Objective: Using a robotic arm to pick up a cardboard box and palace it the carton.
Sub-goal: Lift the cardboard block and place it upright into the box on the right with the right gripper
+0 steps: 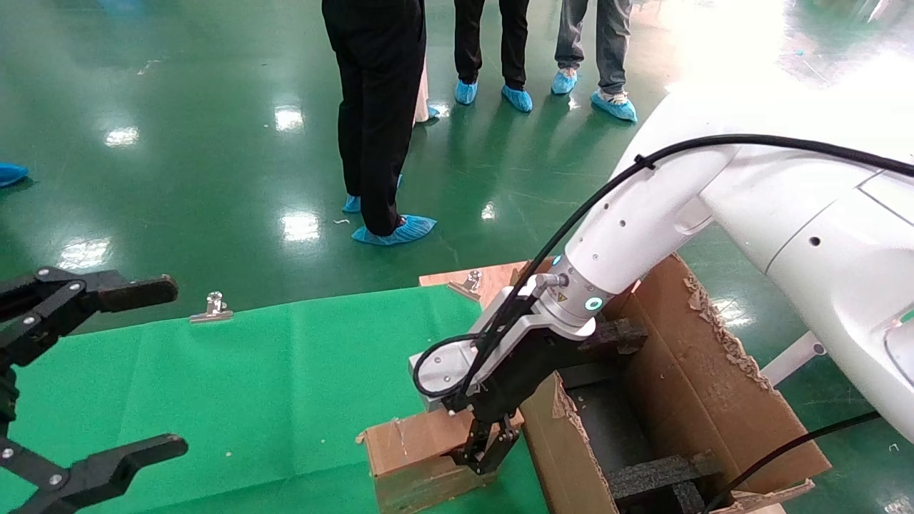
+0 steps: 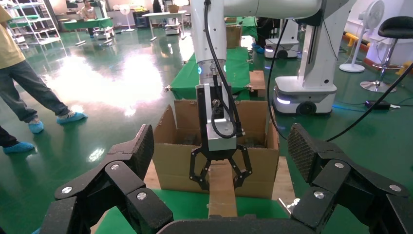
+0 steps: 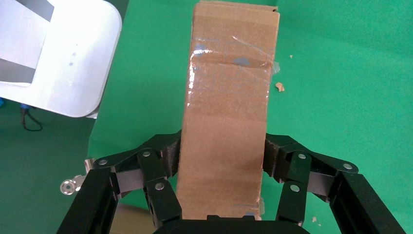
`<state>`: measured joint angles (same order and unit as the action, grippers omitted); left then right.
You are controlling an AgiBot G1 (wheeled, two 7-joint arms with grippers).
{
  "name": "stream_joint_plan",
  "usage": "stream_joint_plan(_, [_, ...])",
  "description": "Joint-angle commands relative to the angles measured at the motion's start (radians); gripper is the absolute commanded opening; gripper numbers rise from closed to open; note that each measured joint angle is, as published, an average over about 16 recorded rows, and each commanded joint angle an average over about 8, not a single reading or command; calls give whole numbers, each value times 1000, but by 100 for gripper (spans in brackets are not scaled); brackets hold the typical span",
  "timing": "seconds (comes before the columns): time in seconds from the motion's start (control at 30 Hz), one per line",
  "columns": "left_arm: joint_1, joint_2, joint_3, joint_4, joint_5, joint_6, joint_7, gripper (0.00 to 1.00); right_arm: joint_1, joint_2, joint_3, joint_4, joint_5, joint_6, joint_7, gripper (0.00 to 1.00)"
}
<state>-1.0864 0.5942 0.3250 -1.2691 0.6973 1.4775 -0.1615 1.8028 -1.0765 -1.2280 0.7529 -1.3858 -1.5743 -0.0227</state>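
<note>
The small brown cardboard box (image 1: 418,457) with a clear tape strip rests on the green cloth near the table's front edge, just left of the carton. My right gripper (image 1: 489,450) on the white arm reaches down over the box's right end. In the right wrist view its pads (image 3: 173,153) are on both sides of the box (image 3: 229,97), and it is still closing on it. The large carton (image 1: 714,335) with torn flaps and black foam inserts stands at the right. My left gripper (image 1: 168,368) is open and empty at the far left.
Several people in blue shoe covers (image 1: 393,230) stand on the green floor beyond the table. A metal clip (image 1: 211,307) holds the cloth's far edge, and another (image 1: 471,280) lies on the wooden board by the carton. A white robot base (image 2: 304,95) stands behind the carton.
</note>
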Motion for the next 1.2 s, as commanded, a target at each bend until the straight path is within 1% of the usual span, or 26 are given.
stream_joint_plan(0.03, [0,0,0,0,0,0,0,100,0,2,0,2,3,3,0,0])
stream_joint_plan(0.23, [0,0,0,0,0,0,0,100,70,16,7,-20,43,-2,-20,0])
stream_joint_plan(0.47, [0,0,0,0,0,0,0,100,208,23,-1,-81,86,-12,-75,0])
stream_joint_plan(0.67, [0,0,0,0,0,0,0,100,322,32,-27,-147,127,-18,-132,0])
stream_joint_plan(0.87, [0,0,1,0,0,0,0,100,398,49,-69,-195,184,-22,-170,0])
stream_joint_plan(1.03, [0,0,1,0,0,0,0,100,447,96,-127,-207,227,-24,-195,0])
stream_joint_plan(1.2, [0,0,1,0,-1,0,0,100,506,179,-220,-186,246,-26,-201,0])
